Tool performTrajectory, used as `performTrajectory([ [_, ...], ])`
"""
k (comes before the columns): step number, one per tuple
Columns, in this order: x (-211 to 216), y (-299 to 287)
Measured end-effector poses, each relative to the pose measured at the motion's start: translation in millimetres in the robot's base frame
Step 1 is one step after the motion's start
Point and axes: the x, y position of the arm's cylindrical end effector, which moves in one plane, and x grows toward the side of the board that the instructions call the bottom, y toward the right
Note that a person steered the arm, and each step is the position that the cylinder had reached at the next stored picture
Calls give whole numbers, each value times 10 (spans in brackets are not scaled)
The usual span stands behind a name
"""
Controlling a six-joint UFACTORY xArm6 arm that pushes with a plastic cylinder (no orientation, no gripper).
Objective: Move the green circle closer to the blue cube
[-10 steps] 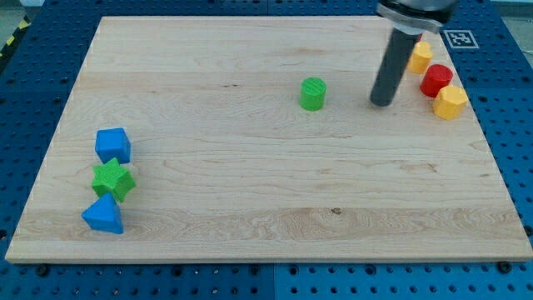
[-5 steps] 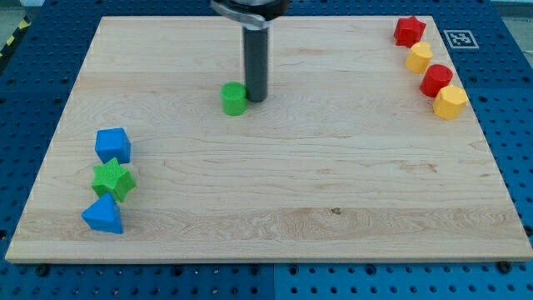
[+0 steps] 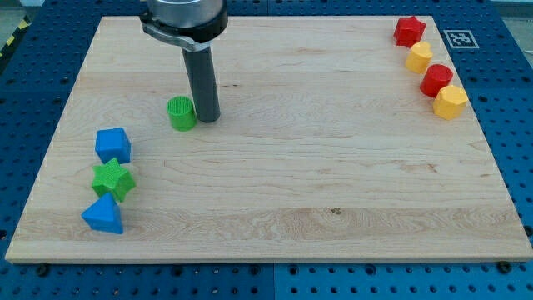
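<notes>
- Our tip [image 3: 207, 118] sits touching the small green circle block [image 3: 181, 113], on its right.
- No jaws here, just a rod.
- Blue cube block [image 3: 112, 145] is near now, gap remaining.

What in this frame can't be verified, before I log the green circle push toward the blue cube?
- Contact: my tip sits at the green circle's right edge in the camera view; the rod hides any gap.
- The rod's mount is cut off by the view's top.
- The blue cube's far faces are hidden by its own body.
- The shapes of the red and yellow blocks at the view's right are too small to confirm.
</notes>
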Motion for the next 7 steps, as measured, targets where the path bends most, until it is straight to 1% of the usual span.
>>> performTrajectory([
  [1, -70, -56],
  [2, -107, -277],
  [4, -86, -536],
  [6, 108, -704],
  [7, 114, -706],
])
